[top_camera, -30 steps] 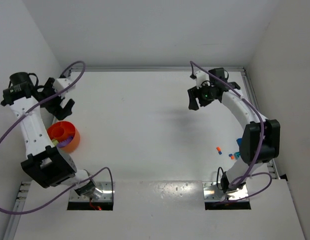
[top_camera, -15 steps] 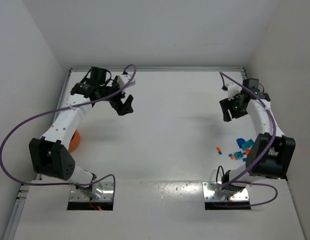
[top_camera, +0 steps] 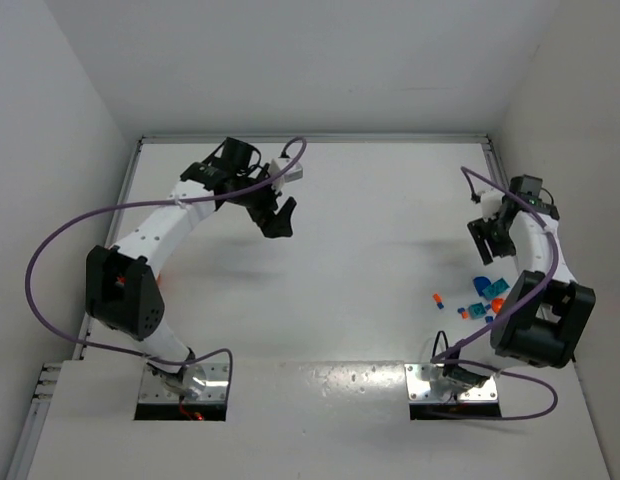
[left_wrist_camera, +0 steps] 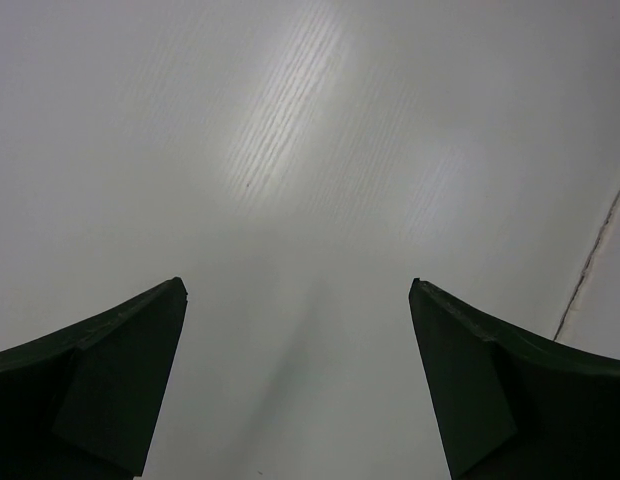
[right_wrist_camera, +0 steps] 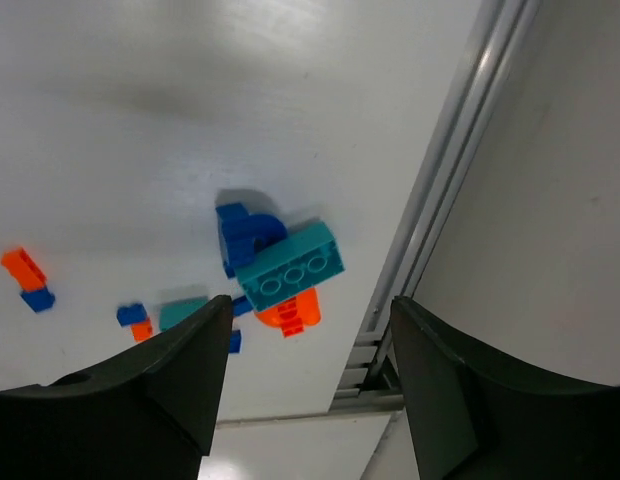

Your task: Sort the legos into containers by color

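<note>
Legos (top_camera: 483, 296) sit bunched on the right side of the table (top_camera: 370, 230), toward the near edge and close to the right rail (top_camera: 502, 190). From the right wrist, a teal brick (right_wrist_camera: 290, 265) lies against a dark blue piece (right_wrist_camera: 240, 232) with an orange brick (right_wrist_camera: 290, 316) touching it. Smaller orange and blue bits are scattered off to the left. Right gripper (top_camera: 487, 240) hovers just beyond the pile, fingers parted, nothing between them. Left gripper (top_camera: 279, 220) hangs over bare table, left of centre toward the far side, spread wide and empty.
</note>
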`<control>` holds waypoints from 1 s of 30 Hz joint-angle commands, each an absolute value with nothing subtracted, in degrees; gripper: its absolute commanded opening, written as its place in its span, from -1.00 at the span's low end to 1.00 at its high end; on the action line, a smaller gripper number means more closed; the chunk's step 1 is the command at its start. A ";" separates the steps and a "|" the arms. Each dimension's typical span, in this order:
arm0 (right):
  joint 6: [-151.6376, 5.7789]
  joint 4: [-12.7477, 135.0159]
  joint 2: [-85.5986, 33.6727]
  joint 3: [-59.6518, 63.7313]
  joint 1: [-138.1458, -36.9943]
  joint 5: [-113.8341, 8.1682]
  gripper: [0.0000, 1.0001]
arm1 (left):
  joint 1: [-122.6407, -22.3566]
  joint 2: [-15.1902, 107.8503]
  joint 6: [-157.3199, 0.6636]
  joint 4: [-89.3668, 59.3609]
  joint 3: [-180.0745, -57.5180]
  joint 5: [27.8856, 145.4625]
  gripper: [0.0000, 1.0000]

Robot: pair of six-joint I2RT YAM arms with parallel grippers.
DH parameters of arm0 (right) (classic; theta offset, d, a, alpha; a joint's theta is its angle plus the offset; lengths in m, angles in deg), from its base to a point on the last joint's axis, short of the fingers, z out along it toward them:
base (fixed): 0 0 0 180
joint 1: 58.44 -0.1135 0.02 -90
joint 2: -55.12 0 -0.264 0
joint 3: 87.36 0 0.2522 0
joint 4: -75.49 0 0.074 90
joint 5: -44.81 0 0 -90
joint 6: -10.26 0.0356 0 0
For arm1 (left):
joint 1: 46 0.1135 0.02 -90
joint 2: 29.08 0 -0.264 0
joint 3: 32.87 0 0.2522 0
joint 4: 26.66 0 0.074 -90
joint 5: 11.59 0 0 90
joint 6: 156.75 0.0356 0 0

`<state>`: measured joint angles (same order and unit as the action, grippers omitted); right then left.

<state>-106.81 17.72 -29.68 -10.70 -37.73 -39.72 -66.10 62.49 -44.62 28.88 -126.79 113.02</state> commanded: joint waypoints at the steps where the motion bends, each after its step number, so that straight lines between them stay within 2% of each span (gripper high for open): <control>1: -116.60 18.92 -25.31 -16.81 -35.87 -42.01 0.30 | -66.82 64.08 -43.03 32.79 -133.00 112.77 0.99; 3: -123.39 19.54 -23.38 -19.79 -34.81 -43.60 0.30 | -66.83 65.83 -41.88 37.18 -134.95 114.35 0.99; 7: -144.80 14.65 -22.31 -19.81 -30.42 -52.63 0.30 | -67.97 67.86 -39.94 42.20 -138.38 114.89 0.99; 10: -154.68 10.85 -23.98 -17.09 -27.25 -58.71 0.30 | -67.97 68.39 -39.94 43.44 -138.38 113.84 0.99; 13: -169.78 0.34 -30.82 -8.42 -21.73 -63.54 0.26 | -68.50 69.00 -41.44 43.96 -138.91 113.13 0.99; 19: -187.72 -18.41 -49.00 9.35 -14.86 -68.13 0.26 | -70.08 70.76 -44.59 43.97 -139.53 110.24 0.99; 24: -201.17 -15.97 -48.07 4.55 -12.75 -65.15 0.31 | -71.14 71.38 -46.62 43.97 -139.53 109.09 0.99; 30: -208.39 -16.16 -49.74 4.81 -11.08 -65.76 0.37 | -72.89 73.22 -48.91 41.15 -140.31 107.94 0.99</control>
